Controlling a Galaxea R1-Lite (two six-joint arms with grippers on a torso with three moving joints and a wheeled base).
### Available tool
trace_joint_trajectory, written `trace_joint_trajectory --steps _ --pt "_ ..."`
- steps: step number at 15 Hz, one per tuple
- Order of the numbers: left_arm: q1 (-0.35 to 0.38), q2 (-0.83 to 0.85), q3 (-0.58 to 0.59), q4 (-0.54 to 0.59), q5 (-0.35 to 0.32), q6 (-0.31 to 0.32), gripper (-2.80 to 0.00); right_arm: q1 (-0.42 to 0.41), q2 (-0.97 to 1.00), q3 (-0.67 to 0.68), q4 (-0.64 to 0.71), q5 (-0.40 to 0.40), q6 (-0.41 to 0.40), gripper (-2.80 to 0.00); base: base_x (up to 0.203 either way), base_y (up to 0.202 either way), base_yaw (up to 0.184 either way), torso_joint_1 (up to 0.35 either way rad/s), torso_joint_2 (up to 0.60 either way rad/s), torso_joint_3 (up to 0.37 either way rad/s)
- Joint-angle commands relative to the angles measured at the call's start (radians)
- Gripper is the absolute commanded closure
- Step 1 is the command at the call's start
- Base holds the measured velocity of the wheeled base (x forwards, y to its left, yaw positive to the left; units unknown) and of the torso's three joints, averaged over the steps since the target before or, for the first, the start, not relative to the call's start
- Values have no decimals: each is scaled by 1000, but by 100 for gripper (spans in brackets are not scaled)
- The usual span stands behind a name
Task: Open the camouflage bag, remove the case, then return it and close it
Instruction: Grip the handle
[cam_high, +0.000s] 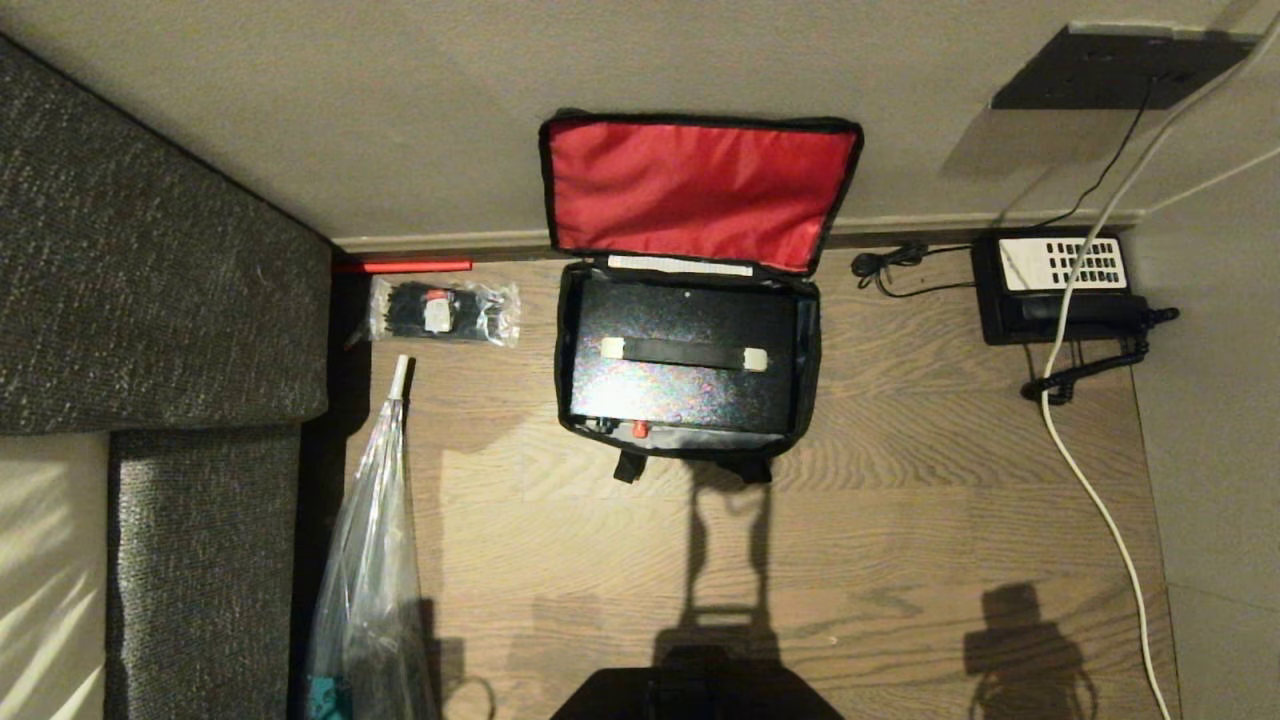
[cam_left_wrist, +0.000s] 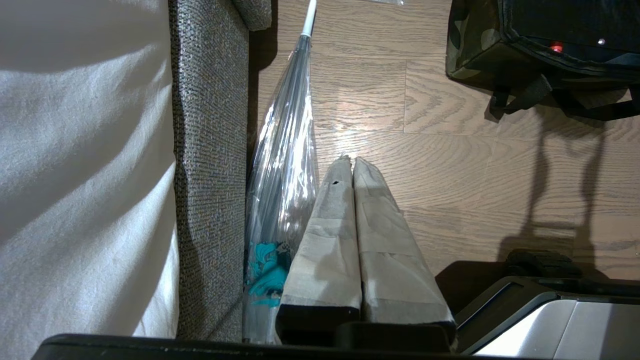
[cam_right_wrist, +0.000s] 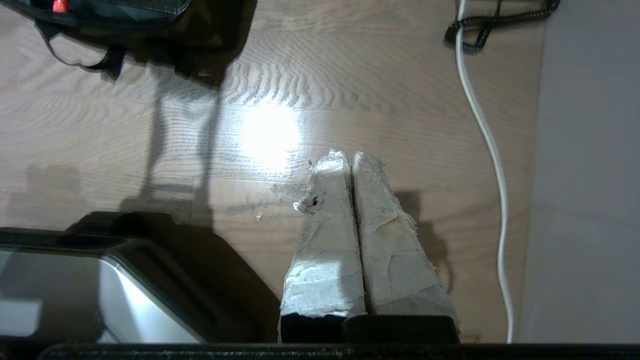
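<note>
Camouflage bag (cam_high: 812, 340) lid open, case (cam_high: 690, 395) inside; left gripper parked, right one moving.

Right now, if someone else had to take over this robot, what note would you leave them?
Left gripper: shut, empty, hanging over the floor by the sofa.
Right gripper: shut, empty, over bare floor near the white cable.
Bag: on the floor against the wall, lid flipped open, red lining up.
Case: lying flat inside the bag.
Done: bag is open. Whether the case has already been out and back cannot be told.
Left, at least: close the bag.
</note>
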Motion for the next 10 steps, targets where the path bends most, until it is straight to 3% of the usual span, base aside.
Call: trace_joint_trajectory --steps 1,4,6,8,10 --pt "1 -2 3 0 0 0 0 0 -3 -162 126 30 6 0 0 0 0 0 0 0" --pt "1 -2 3 0 0 0 0 0 -3 -535 557 142 14 0 0 0 0 0 0 0" --pt "1 -2 3 0 0 -2 0 0 -1 -614 753 233 17 0 0 0 0 0 0 0" --pt "1 -2 3 0 0 -2 0 0 3 -618 830 358 17 0 0 0 0 0 0 0" --pt "1 -2 3 0 0 0 0 0 91 -619 810 359 27 0 0 0 0 0 0 0"
